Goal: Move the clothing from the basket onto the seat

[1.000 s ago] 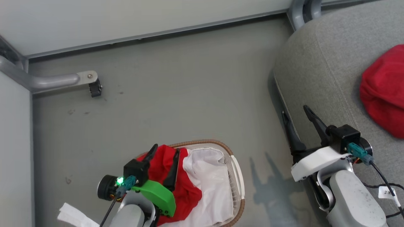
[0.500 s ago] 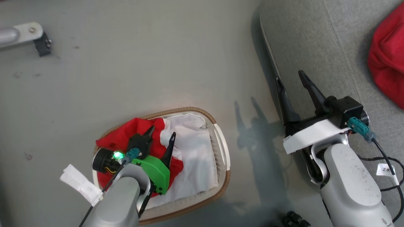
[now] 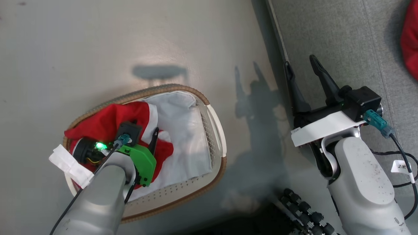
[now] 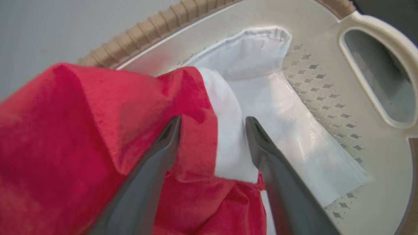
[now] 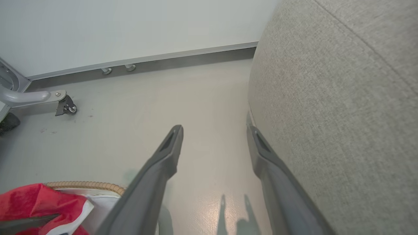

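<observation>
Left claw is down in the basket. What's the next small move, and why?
Probably close the left claw. Its jaws are open and straddle a raised fold of the clothing inside the basket, so shutting should pinch red fabric rather than the white lining beside it.

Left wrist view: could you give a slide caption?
Open left gripper straddling a red-and-white clothing fold in the basket.

A smooth, glossy pale grey floor (image 3: 130, 39) meets a plain white wall (image 5: 130, 29) along a grey metal baseboard (image 5: 183, 60), near a grey tubular castor leg (image 5: 39, 97).
</observation>
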`<state>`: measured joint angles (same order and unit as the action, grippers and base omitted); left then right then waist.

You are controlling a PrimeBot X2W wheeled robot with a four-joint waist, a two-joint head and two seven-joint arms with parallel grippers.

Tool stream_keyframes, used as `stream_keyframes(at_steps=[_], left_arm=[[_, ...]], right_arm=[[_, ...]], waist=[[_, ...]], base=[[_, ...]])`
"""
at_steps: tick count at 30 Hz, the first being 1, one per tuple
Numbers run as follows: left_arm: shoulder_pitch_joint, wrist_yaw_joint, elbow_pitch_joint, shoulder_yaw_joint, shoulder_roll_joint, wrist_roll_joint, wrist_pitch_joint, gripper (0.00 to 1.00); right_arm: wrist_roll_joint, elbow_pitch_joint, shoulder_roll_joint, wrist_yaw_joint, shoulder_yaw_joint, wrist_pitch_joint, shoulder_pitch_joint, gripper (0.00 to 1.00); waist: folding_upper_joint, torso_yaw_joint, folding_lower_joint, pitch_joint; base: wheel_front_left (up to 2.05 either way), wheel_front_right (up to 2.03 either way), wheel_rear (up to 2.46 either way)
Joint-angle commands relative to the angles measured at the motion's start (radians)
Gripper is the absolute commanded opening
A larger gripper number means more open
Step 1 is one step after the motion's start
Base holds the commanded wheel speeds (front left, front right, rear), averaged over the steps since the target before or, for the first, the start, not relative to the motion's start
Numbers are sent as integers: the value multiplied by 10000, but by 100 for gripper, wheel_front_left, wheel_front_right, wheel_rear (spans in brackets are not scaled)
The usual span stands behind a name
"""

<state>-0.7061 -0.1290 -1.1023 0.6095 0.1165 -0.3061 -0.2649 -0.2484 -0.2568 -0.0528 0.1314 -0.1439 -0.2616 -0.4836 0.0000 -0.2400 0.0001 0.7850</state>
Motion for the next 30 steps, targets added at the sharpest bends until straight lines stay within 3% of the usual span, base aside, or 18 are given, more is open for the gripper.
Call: stream_keyframes(at_steps=[1, 7, 8, 9, 17, 30], left_arm=[[-316, -29, -250, 42, 61, -17, 9, 100], [-549, -29, -1231, 186, -83, -182, 9, 100], [-547, -29, -1291, 217, -107, -211, 9, 36], [-535, -29, -1325, 251, -142, -233, 9, 0], [-123, -30, -1432, 572, -430, -911, 12, 0], [1072, -30, -74, 1297, -546, -1938, 5, 0]], right_arm=[[44, 34, 12, -14, 19, -51, -160, 100], [9, 83, 11, -14, 78, -51, -176, 100], [6, 79, 11, -14, 72, -51, -183, 100], [6, 70, 11, -14, 60, -51, -190, 100], [27, -73, 1, -14, 21, -51, -177, 100], [-59, -521, 1, -14, 176, -51, 520, 100]], waist=[[0, -218, -1, 527], [0, -126, -1, 722], [0, -101, -1, 729], [0, -81, -1, 727], [0, 75, -1, 276], [0, 457, -1, -1702]], base=[[0, 0, 0], [0, 0, 0], [0, 0, 0], [0, 0, 0], [0, 0, 0], [0, 0, 0]])
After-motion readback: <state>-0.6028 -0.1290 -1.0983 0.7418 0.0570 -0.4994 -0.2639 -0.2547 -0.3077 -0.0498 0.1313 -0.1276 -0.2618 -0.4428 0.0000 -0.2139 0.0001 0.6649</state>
